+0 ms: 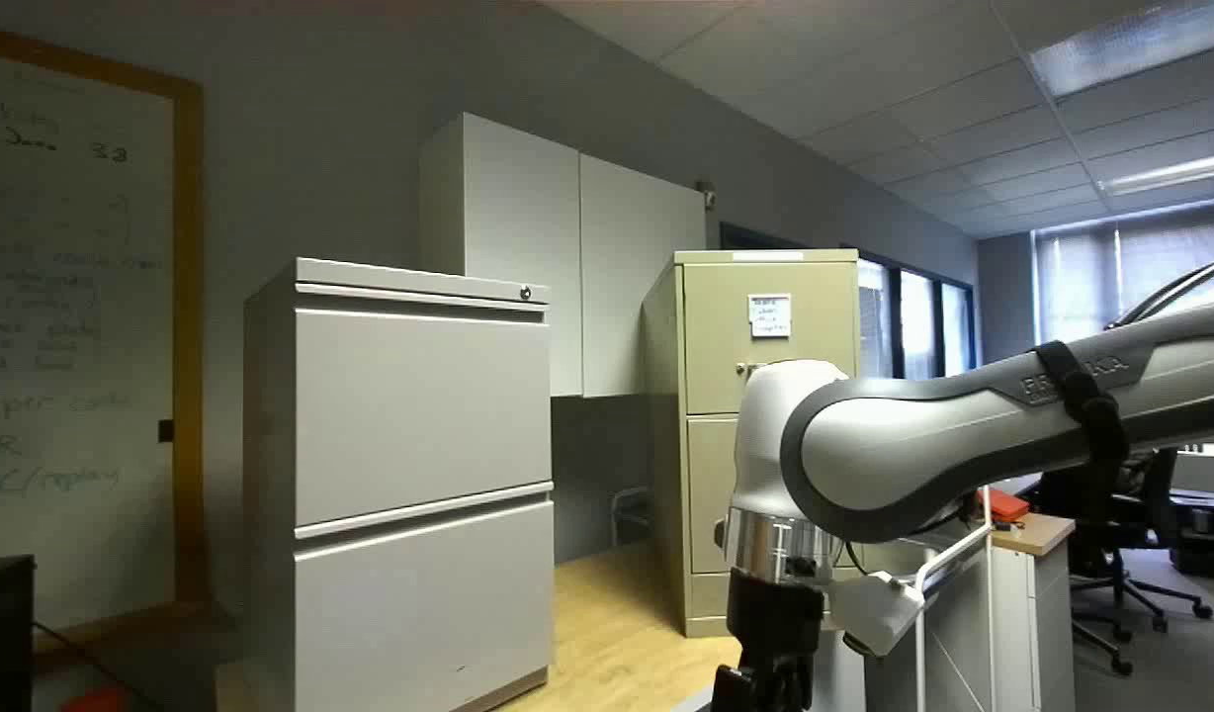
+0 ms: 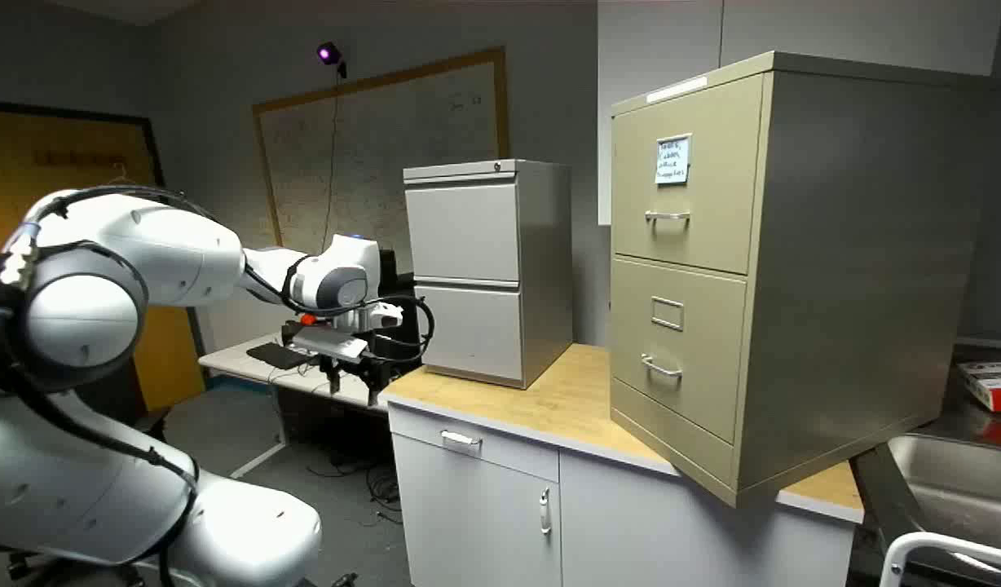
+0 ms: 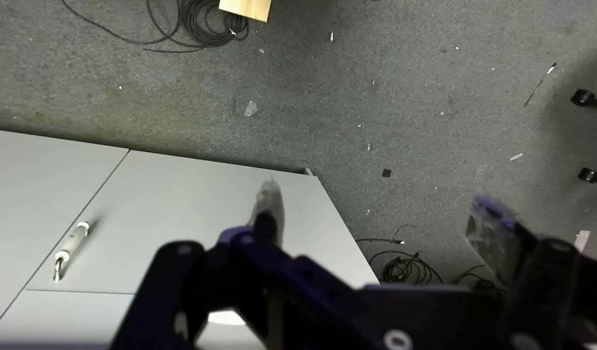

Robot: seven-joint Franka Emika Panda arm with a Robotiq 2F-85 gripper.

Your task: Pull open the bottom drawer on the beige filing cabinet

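Observation:
The beige filing cabinet (image 2: 851, 269) stands on a counter at the right in an exterior view, and behind the arm in an exterior view (image 1: 663, 435). Its bottom drawer (image 2: 700, 346) is shut, with an empty label frame and a silver handle (image 2: 661, 368). The arm partly covers this drawer (image 1: 713, 485) in an exterior view. The upper drawer, with white paper, is also shut. My gripper (image 2: 355, 388) points down, open and empty, well away from the beige cabinet, in front of the grey cabinet's side of the counter. In the wrist view the fingers (image 3: 378, 206) are wide apart.
A pale grey two-drawer cabinet (image 2: 468, 236) stands beside the beige one on the wooden counter (image 2: 578, 399). Below are white doors with handles (image 2: 544, 512). A sink (image 2: 957, 473) and a white rail (image 2: 949, 545) lie at the right. Cables (image 3: 208, 24) lie on the floor.

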